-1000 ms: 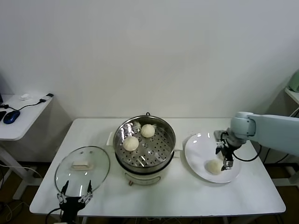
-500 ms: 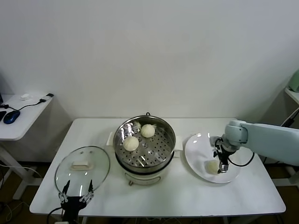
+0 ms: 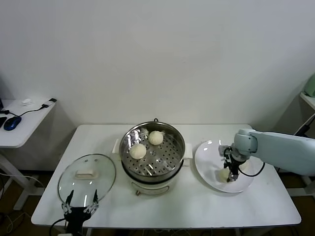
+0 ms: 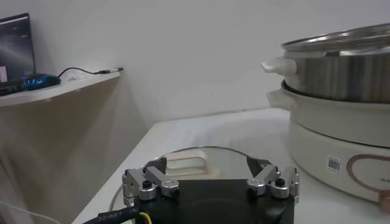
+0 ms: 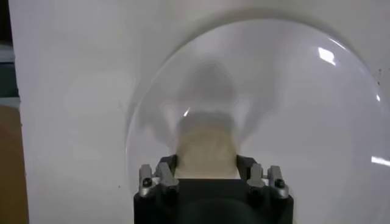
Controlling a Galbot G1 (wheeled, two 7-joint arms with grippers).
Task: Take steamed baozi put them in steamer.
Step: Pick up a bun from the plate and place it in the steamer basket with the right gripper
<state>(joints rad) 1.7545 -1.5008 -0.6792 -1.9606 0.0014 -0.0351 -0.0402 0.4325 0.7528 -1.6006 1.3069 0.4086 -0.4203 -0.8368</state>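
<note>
Two steamed baozi (image 3: 224, 174), pale and round, lie on the white plate (image 3: 209, 152) to the right of the steamer (image 3: 179, 147). My right gripper (image 3: 230, 173) is down over one; in the right wrist view the baozi (image 5: 206, 146) fills the gap between the fingers (image 5: 166, 169), which press on both its sides. It still rests on the plate (image 5: 292, 109). Two more baozi (image 3: 138, 151) (image 3: 156, 137) sit on the steamer's perforated tray. My left gripper (image 3: 78, 202) is parked open at the table's front left edge.
The glass lid (image 3: 87, 177) with a white handle lies flat left of the steamer, just beyond my left gripper (image 4: 210, 173). The steamer's cream base (image 4: 341, 140) fills one side of the left wrist view. A side desk (image 3: 22, 120) stands far left.
My right gripper shifted slightly left, came down over a baozi on the plate and closed its fingers onto it. The left arm has not moved.
</note>
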